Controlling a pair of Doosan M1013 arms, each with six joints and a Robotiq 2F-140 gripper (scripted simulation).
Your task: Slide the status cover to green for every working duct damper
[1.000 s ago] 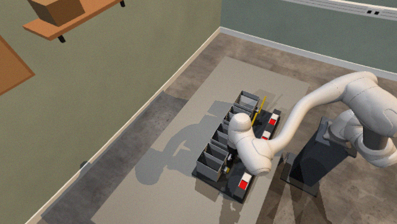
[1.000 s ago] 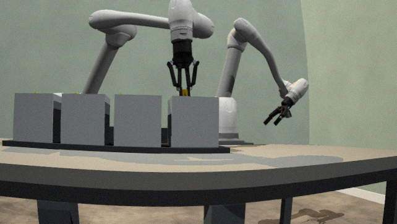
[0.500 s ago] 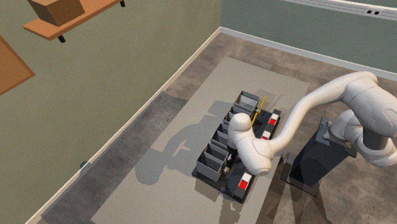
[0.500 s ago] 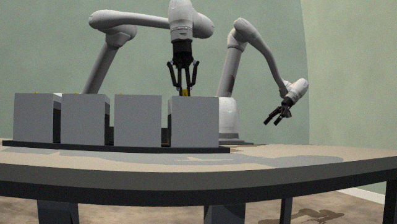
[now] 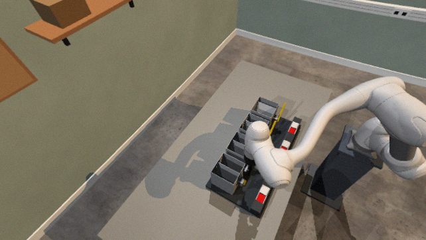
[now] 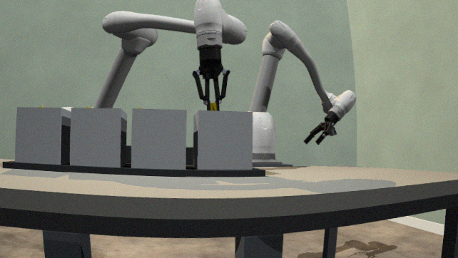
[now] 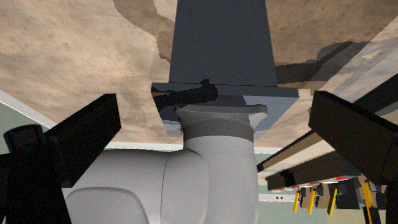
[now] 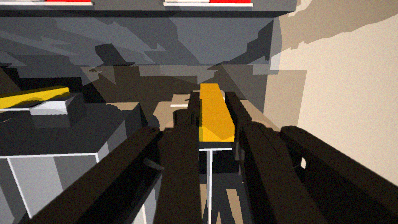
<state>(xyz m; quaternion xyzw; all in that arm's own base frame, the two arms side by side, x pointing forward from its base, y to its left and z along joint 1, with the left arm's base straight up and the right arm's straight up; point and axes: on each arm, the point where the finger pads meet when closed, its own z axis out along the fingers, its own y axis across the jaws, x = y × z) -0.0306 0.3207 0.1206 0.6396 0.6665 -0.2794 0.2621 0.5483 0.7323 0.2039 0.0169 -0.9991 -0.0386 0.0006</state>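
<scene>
Exterior view: the table [image 5: 133, 219] [image 6: 214, 210] [image 8: 350, 125] carries the dark base board [image 5: 243, 205] [image 6: 228, 172] [image 8: 225, 42], with four grey duct dampers in a row. The end damper [image 5: 223, 180] [image 6: 225, 139] is the one being worked, at 5 o'clock in the picture, behind its own slider, which lies toward 4 o'clock from it in the top view.

The left claw [image 6: 312, 140] [image 7: 214, 109] hangs wide and empty, off at 4 o'clock from the right claw [image 5: 249, 160] [image 6: 213, 107] [image 8: 212, 107], whose fingers stand narrow on the yellow handle [image 6: 213, 106] [image 8: 215, 115].

Three sliders show in the top view, all red; the fourth is hidden. The end slider's white cover [image 5: 265, 189] leaves its red window [image 5: 261, 197] exposed.

I judge this to be the test step: turn the handle and watch whether the blade follows. If it does, release and push that cover fully across to green; if it jams, leave red.

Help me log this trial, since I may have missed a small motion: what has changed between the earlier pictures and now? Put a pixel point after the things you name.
Nothing visibly changed: nothing moved, was taken hold of or let go. The right gripper [image 6: 213, 107] [image 8: 212, 106] stays closed on the yellow handle [image 6: 213, 106] [image 8: 215, 112], the left gripper [image 6: 312, 141] [image 7: 214, 109] stays open, and the visible sliders [image 5: 261, 197] [image 5: 292, 130] remain red.
</scene>
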